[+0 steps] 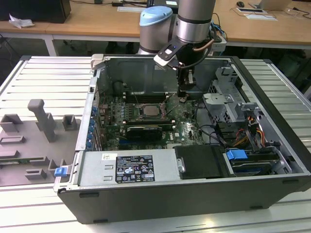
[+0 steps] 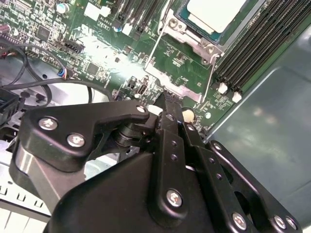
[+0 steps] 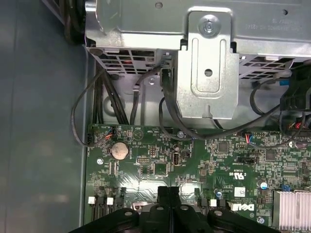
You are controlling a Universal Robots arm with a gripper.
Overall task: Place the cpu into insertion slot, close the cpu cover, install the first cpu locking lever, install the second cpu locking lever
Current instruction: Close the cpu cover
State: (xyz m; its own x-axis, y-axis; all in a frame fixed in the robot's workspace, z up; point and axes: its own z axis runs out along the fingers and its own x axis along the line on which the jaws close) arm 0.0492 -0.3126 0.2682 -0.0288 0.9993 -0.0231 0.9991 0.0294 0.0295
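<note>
**Ribbed metal counter, open case: end effector low beside the slot**

Ribbed grey metal makes the counter (image 1: 43, 73), and on it lies a dark case (image 1: 194, 199) with its side off, so the arm can reach the green board (image 3: 155, 145) from above. The end effector (image 1: 183, 97) hangs low inside the case, just beside the slot (image 2: 184, 23) on the exterior view's right. In the first wrist view its two black fingers (image 3: 163, 196) are pressed together with only a thin seam between them, and I see nothing held there. I judge this suits pushing more than grasping.

The cpu (image 2: 214, 12), a flat square with a pale matte metal face, sits in the slot. The cover (image 2: 194, 41), a thin shiny frame, stands open, tilted up on the fingertips' side of the slot, with the chip uncovered. A thin wire lever (image 2: 156, 46) runs along the cover toward the fingertips. I cannot tell if it is hooked down. Long black memory slots (image 2: 252, 43) stand next to the cover.
</note>
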